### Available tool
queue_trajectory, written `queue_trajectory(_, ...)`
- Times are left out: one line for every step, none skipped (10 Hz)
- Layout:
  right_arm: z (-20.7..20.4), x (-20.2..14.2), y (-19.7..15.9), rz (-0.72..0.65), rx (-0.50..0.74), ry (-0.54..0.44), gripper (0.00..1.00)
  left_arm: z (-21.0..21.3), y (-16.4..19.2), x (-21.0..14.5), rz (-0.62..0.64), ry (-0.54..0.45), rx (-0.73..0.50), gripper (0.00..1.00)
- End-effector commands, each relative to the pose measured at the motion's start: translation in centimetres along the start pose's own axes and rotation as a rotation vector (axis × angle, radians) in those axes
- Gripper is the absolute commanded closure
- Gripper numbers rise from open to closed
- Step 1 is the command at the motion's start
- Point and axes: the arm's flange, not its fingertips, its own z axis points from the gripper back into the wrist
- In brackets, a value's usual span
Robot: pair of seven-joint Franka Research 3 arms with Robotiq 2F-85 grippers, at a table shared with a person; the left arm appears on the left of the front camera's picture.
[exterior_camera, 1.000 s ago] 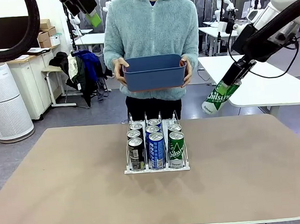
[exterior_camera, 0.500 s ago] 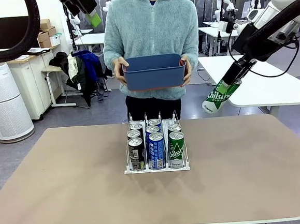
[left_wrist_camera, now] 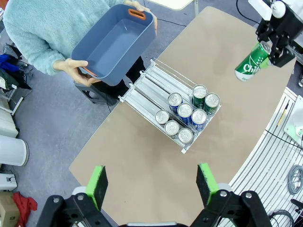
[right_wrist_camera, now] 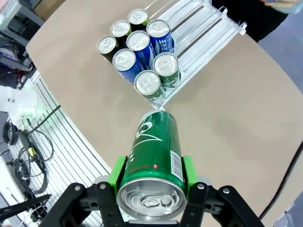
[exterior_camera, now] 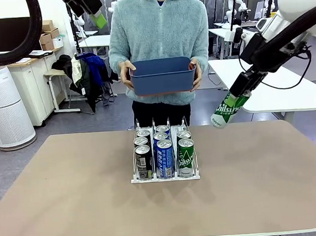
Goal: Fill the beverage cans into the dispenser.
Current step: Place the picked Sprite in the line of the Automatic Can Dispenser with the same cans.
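Observation:
The dispenser (exterior_camera: 165, 178) stands mid-table with several beverage cans in it: dark ones (exterior_camera: 143, 162) in the left lane, blue (exterior_camera: 165, 158) in the middle, green (exterior_camera: 186, 156) on the right. My right gripper (exterior_camera: 242, 87) hangs above the table's far right, shut on a green can (exterior_camera: 228, 108) that tilts bottom-down to the left. In the right wrist view this can (right_wrist_camera: 154, 156) sits between the green pads (right_wrist_camera: 187, 172), above and beside the rack (right_wrist_camera: 208, 28). My left gripper (left_wrist_camera: 152, 184) is open and empty, high up, to the left of the rack (left_wrist_camera: 147, 90) and its cans (left_wrist_camera: 184, 113).
A person at the far side holds an empty dark blue bin (exterior_camera: 162, 76) in both hands, just behind the rack's back end. Bare tabletop (exterior_camera: 70, 190) spreads left, right and in front of the rack. The rear halves of the lanes are free.
My right gripper has carried the green can slightly left and down, nearer the rack. The left gripper, the person and the bin have stayed still.

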Motion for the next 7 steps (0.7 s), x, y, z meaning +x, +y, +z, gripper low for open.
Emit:
queue_trajectory(-0.5, -1.8, 3.3, -0.073, -0.059, -0.037, 0.42, 0.0, 0.0, -0.2, 0.004, -0.003, 0.003, 0.00)
queue_trajectory(-0.5, -2.5, 4.5, -0.105, -0.084, -0.033, 0.42, 0.0, 0.0, -0.2, 0.004, -0.003, 0.003, 0.00)
queue_trajectory(-0.7, -3.1, 5.3, -0.133, -0.097, -0.047, 0.42, 0.0, 0.0, -0.2, 0.004, -0.003, 0.003, 0.00)
queue_trajectory(-1.1, -3.6, 6.1, -0.143, -0.097, -0.055, 0.42, 0.0, 0.0, -0.2, 0.004, -0.003, 0.003, 0.00)
queue_trajectory(-1.5, -4.0, 6.7, -0.150, -0.101, -0.057, 0.42, 0.0, 0.0, -0.2, 0.004, -0.003, 0.003, 0.00)
queue_trajectory(-1.7, -4.2, 7.1, -0.142, -0.092, -0.038, 0.42, 0.0, 0.0, -0.2, 0.004, -0.003, 0.003, 0.00)
queue_trajectory(-2.4, -4.2, 7.4, -0.139, -0.105, -0.013, 0.42, 0.0, 0.0, -0.2, 0.004, -0.003, 0.003, 0.00)
